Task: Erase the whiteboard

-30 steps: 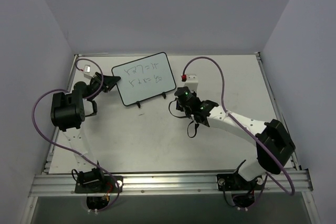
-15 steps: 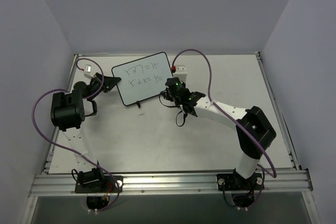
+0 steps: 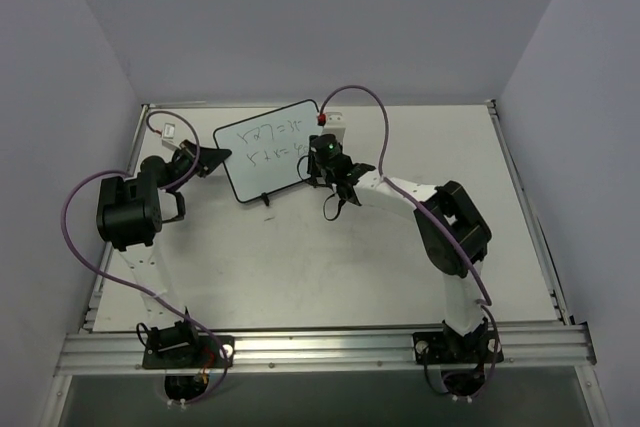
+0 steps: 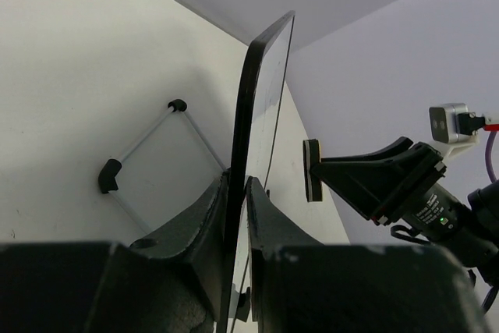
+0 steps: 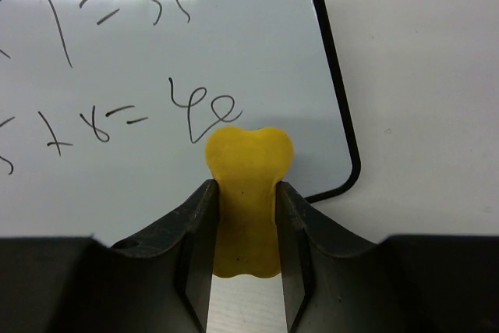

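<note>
Two arms at work, one on each side of the whiteboard [image 3: 268, 152], which stands propped on the white table [image 3: 300, 267] between the two grippers, writing face toward the arm bases. Left gripper [image 4: 238, 193]: fingers narrowed onto the board's left edge, the black frame pinched between them; the left wrist view shows the frame rising edge-on straight out of the jaw gap. Right gripper [image 5: 246, 200]: narrowed around a yellow eraser [image 5: 248, 185], which has a notched, rounded tip sticking out past the fingertips. The eraser sits at the board's lower right corner, its tip over the white face just below the last characters of the bottom line. In the left wrist view a slim gap shows between the eraser's pad and the board face, so they look apart and not touching. Dark handwritten marks [image 5: 101, 126] run in two lines across the board; the strokes nearest the eraser are unsmeared. Black feet [image 4: 109, 175] on a thin wire stand reach out behind the board onto the table. From the top camera, the right arm reaches in to the board's right edge, and a purple cable [image 3: 365, 107] arches above its wrist.
</note>
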Motion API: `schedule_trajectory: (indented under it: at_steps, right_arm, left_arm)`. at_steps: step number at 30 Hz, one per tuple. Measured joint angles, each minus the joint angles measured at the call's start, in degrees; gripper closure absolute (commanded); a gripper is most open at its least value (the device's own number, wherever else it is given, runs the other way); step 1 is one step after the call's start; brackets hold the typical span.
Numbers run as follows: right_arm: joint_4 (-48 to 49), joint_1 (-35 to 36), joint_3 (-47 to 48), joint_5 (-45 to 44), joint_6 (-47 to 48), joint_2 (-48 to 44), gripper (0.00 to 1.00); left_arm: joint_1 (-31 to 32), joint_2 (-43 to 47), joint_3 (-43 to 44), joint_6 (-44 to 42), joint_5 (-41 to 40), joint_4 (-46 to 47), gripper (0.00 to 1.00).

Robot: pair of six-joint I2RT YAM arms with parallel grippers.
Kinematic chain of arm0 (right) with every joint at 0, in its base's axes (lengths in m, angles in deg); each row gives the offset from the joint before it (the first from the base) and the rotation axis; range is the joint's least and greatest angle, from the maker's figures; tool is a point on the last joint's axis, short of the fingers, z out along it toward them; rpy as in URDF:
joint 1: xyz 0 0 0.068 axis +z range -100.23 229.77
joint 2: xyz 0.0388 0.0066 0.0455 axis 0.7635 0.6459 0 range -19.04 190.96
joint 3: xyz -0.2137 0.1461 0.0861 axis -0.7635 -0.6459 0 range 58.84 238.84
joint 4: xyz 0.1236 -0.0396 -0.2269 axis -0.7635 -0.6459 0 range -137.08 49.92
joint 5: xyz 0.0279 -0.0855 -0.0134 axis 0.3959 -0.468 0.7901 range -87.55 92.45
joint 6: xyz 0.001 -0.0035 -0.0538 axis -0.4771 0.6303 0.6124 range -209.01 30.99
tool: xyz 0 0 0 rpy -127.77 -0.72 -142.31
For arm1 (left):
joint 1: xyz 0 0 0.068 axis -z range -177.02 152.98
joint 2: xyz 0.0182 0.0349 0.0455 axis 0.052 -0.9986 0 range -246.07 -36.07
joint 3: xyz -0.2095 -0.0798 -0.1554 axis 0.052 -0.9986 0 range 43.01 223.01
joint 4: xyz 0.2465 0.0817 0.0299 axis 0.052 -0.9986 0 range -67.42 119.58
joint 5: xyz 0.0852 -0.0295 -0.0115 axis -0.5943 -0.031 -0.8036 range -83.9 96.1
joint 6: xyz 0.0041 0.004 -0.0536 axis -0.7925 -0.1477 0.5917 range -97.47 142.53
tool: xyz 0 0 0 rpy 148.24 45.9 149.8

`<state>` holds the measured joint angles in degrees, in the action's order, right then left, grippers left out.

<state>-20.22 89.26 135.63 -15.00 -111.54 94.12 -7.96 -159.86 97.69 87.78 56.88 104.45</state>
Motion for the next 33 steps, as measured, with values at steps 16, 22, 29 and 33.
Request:
schedule_trajectory:
  at_steps: [16, 22, 29, 33]
  right_arm:
    - [2.86, -4.59, 10.19, 4.11, 2.01, 10.10, 0.99]
    - [4.17, -5.01, 11.93, 5.68, 2.51, 11.41, 1.00]
    - [7.26, -4.46, 11.93, 5.62, 3.21, 12.55, 1.00]
    - [9.09, -2.93, 12.83, 4.33, 3.98, 13.66, 1.00]
  left_arm:
    - [0.15, 0.00, -0.83, -1.49, 0.07, 1.31, 0.98]
    - [0.35, 0.00, -0.96, -1.62, 0.07, 1.73, 0.98]
    - [0.46, 0.00, -0.96, -1.68, 0.07, 1.88, 0.98]
    - [0.46, 0.00, -0.96, -1.92, 0.07, 2.08, 0.98]
